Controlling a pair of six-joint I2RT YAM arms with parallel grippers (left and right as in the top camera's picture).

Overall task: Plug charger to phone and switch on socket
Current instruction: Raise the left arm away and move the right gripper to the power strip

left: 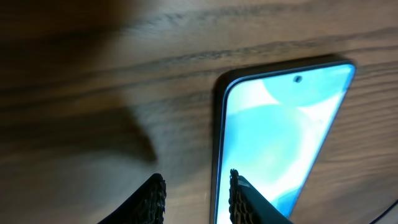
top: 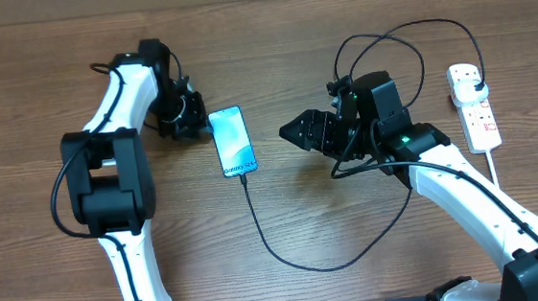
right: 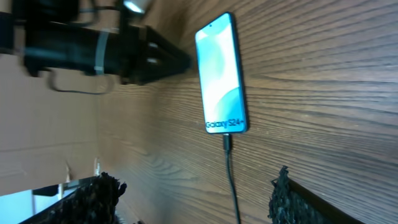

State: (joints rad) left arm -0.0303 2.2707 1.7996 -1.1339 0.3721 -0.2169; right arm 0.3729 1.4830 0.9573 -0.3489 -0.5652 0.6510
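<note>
Two arms work over a wood-grain worktop [top: 270,35]. The phone [top: 234,141] lies flat and screen-up left of centre, glowing light blue. Dark lettering at its near end reads "Galaxy S24+" in the right wrist view.

Charger cable [top: 287,255]: the connector tip [right: 228,142] is seated in the near end of the phone. The thin black line runs toward the front edge of the worktop and curves back up to the right arm. It then loops above that arm and goes across to the power strip [top: 478,120]. The white plug [top: 472,82] sits in the strip's far outlet.

The strip is white and lies at the far right, well apart from the phone. Its white cord [top: 492,160] trails toward the front. Red switches [top: 483,112] are visible, but they are too small to tell their position.

Left pincer [top: 193,121]: it is at the phone's far left corner, with the jaws set a narrow gap apart and nothing clamped between them. In the left wrist view one fingertip [left: 239,198] overlaps the edge of the screen and the other is over bare wood. Whether it touches the phone I cannot tell.

Right pincer [top: 291,129]: it points at the phone from the right but stays apart from it. Its jaws are spread wide and hold nothing.
</note>
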